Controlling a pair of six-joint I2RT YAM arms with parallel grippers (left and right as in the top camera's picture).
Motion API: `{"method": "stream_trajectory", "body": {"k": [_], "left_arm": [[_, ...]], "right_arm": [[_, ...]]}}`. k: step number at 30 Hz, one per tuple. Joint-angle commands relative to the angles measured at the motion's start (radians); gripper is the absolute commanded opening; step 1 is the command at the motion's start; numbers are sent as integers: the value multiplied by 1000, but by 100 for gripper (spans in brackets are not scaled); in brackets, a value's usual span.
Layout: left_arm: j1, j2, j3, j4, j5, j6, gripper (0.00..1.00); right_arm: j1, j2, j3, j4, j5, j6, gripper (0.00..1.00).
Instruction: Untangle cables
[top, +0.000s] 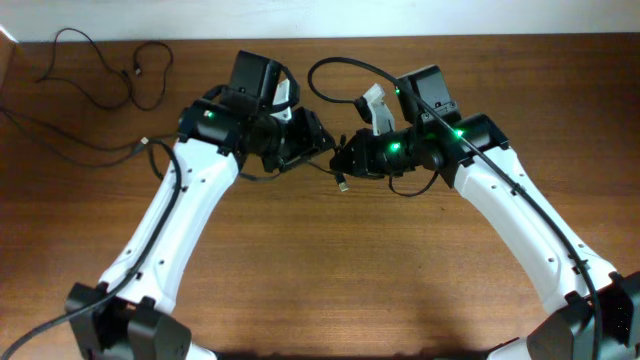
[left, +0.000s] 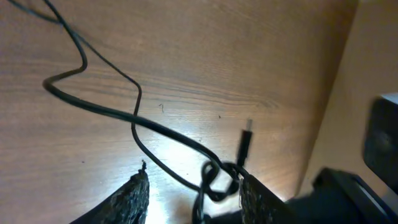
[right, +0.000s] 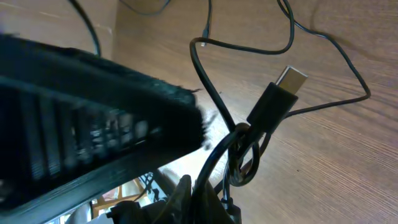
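Note:
The cables are thin black cords on the wooden table. A small knot (left: 221, 177) with a plug end (left: 245, 146) hangs between my two grippers at the table's middle (top: 338, 172). My left gripper (left: 194, 190) is open, and the knot sits between its fingers, close to the right one. My right gripper (right: 214, 196) is shut on a cable strand just below the knot (right: 244, 155), with a flat metal plug (right: 283, 90) sticking up beside it. From the knot a long strand (left: 93, 106) runs off to the left across the table. In the overhead view the two grippers (top: 318, 140) (top: 348, 160) nearly touch.
A separate loose cable (top: 110, 70) lies coiled at the table's far left corner, and another strand (top: 90, 148) runs along the left side. The left gripper's body (right: 93, 137) fills the left of the right wrist view. The table's far edge (top: 320, 38) is close behind both arms.

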Motion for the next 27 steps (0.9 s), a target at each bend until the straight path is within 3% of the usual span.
{"method": "stream_trajectory", "body": {"k": [1,9,10,12,13,20,21,24,27], "left_arm": [[-3,25,14,11,11,-75,49],[-3,26,14,88,-35,-87,33],[-3,26,14,89,-36,-87,28],[-2,26,14,89,-65,-86,4],[-2,26,14,88,-72,-86,0],[53,26,14,37,-132,-86,0],[67,26,14,23,-125,-86,0],[79,26,14,16,-36,-48,0],[79,26,14,24,78,-11,0]], "right_arm": [[6,-18,2,5,-20,4,4],[76,-18,2,48,-21,4,4],[76,-18,2,48,-20,4,4],[76,-18,2,47,-20,4,4],[76,-18,2,47,-18,3,4],[-1,-18,2,-139,397,83,6],[-20,-18,2,-164,440,83,8],[-53,-18,2,-177,444,83,33],[-54,-18,2,-177,408,83,42]]}}
